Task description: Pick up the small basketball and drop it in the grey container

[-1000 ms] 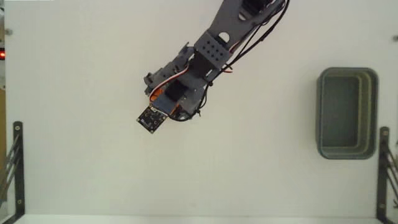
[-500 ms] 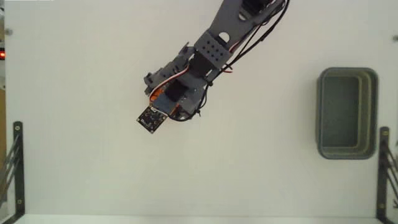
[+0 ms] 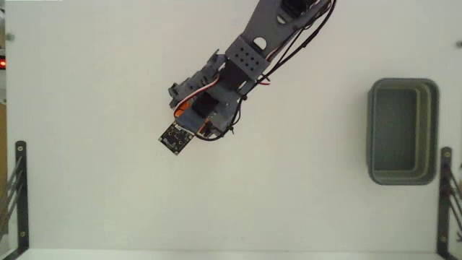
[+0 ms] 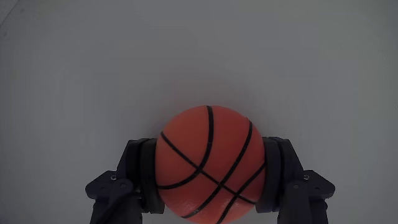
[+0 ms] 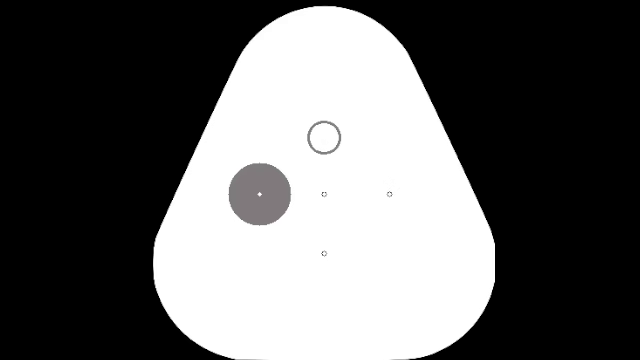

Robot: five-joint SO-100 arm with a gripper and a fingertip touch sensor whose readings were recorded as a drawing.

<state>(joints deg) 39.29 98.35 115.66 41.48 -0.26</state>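
In the wrist view the small basketball (image 4: 208,165), orange with thin black seams, fills the space between my two dark fingers. The left finger (image 4: 140,177) and the right finger (image 4: 280,174) both press against its sides, so my gripper (image 4: 210,168) is shut on it above the white tabletop. Seen from the fixed view, my gripper (image 3: 196,119) is at the upper middle of the table, and the arm covers the ball except for orange slivers at its edge. The grey container (image 3: 433,130) stands far off at the right edge of the table, and its hollow holds nothing.
Black metal brackets stand at the table's lower left (image 3: 20,191) and lower right (image 3: 445,195) edges, the right one just below the container. White tabletop (image 3: 303,180) lies between the arm and the container.
The arm has stayed in place over the ball. Only the grey part on the gripper's left side has shifted very slightly.
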